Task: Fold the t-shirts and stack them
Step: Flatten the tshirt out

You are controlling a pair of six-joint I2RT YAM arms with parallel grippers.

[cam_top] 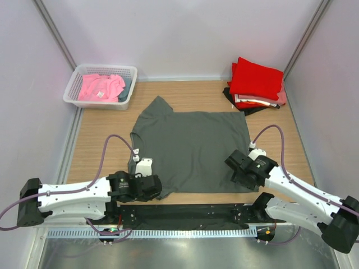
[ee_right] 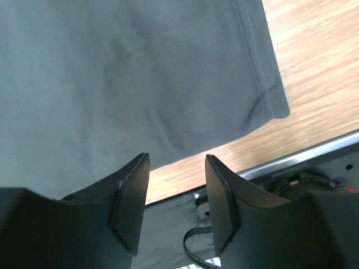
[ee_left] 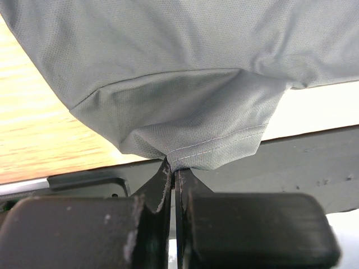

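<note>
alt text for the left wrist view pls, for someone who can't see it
The left gripper, its black fingers closed together, pinches a hem corner of the dark grey t-shirt, so the cloth bunches into a peak there. The rest of the shirt fills the upper frame, with the wooden table at left.

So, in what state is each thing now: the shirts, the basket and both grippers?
grey shirt: spread flat, near left corner pinched.
left gripper: shut on that corner.
right gripper: open, over the near right hem.
red shirts: folded, stacked at far right.
pink shirt: crumpled in basket.
basket: upright, holding cloth.
</note>
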